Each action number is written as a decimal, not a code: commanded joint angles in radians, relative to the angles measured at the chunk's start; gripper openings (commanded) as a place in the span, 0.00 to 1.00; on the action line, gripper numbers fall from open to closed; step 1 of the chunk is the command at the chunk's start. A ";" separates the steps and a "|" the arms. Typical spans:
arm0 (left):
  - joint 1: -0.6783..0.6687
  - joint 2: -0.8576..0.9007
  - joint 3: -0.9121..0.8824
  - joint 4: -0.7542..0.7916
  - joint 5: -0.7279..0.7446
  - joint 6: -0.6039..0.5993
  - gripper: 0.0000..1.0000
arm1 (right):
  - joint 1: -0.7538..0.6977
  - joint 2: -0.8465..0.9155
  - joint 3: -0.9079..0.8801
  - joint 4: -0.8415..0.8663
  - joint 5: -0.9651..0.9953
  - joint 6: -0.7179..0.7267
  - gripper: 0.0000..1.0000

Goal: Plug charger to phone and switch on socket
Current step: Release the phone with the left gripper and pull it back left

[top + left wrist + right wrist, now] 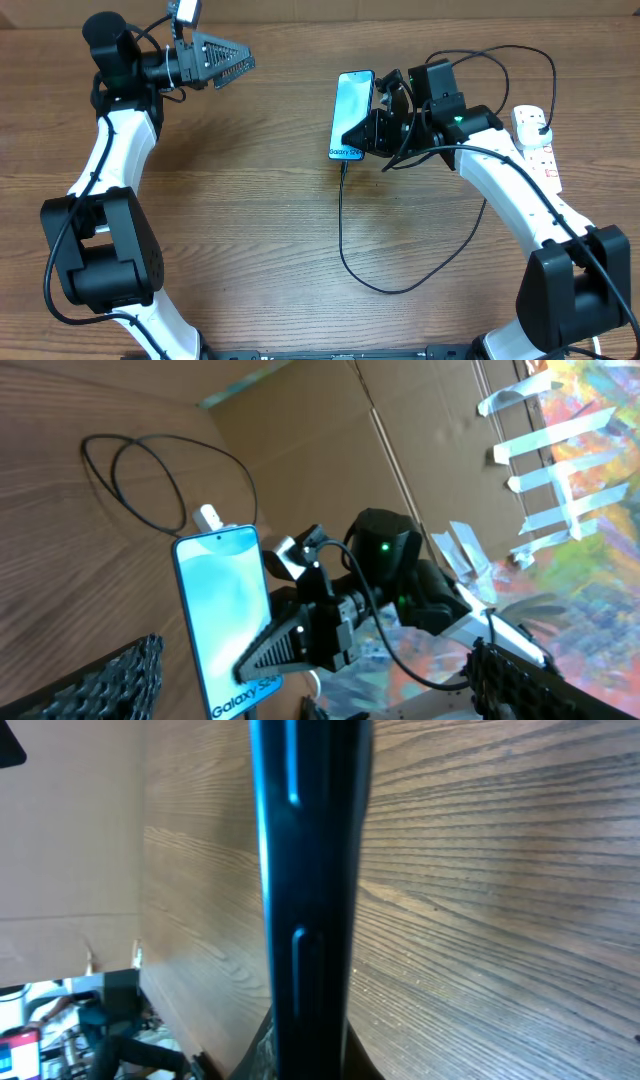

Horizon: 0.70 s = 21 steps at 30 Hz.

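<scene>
Right gripper [352, 135] clamps phone [354, 98] — left gripper [240, 62] apart, jaws wide.

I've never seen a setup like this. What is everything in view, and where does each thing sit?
phone: one, light blue lit screen with dark edges, mid-table, gripped by the right arm.
charger: one, thin black cable, looping from the phone's lower end round to the socket.
socket: one, white strip with red marks, table's right edge.
table: one, brown wood, under everything.
left gripper: one, black, open and empty, far left.
right gripper: one, black, shut on the phone.
left arm: one, white and black, left side.
right arm: one, white and black, right side.
</scene>
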<state>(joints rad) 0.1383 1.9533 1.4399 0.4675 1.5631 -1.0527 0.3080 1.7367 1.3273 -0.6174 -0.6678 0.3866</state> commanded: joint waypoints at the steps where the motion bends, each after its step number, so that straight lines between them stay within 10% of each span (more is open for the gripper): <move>1: 0.010 -0.024 -0.058 -0.001 0.017 0.089 1.00 | 0.016 0.029 0.014 0.010 0.027 -0.025 0.04; 13: 0.061 -0.010 -0.260 -0.128 -0.143 0.142 1.00 | 0.062 0.134 0.014 0.086 0.028 -0.024 0.04; 21: 0.069 -0.010 -0.309 -0.695 -0.742 0.329 1.00 | 0.079 0.156 0.014 0.115 0.027 -0.017 0.05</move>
<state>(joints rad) 0.2039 1.9533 1.1385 -0.1471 1.1435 -0.8268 0.3740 1.8847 1.3273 -0.5198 -0.6250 0.3782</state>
